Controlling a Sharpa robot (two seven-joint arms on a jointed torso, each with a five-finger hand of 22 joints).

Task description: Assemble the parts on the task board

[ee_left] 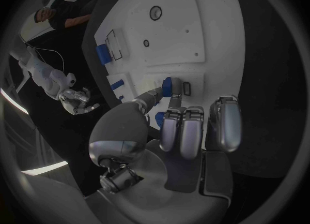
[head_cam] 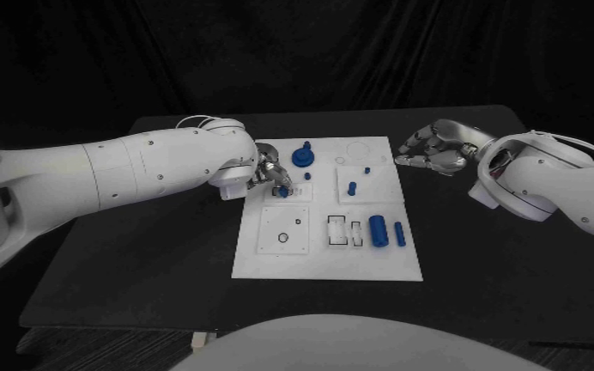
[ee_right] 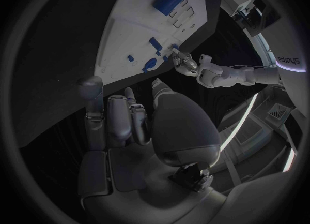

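Left hand (head_cam: 263, 175) pinches a blue peg (head_cam: 283, 189) at the board (head_cam: 324, 264), right hand (head_cam: 436, 149) waits curled and bare, two cylinders (head_cam: 386, 232) lie loose — early going.

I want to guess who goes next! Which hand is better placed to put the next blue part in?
Probably the left hand: its fingers already pinch a blue part over the board. The right hand hangs beside the board's edge, holding nothing.

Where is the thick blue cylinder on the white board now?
In the head view the thick blue cylinder lies in the board's near right part, between a rectangular slot and a thinner blue cylinder.
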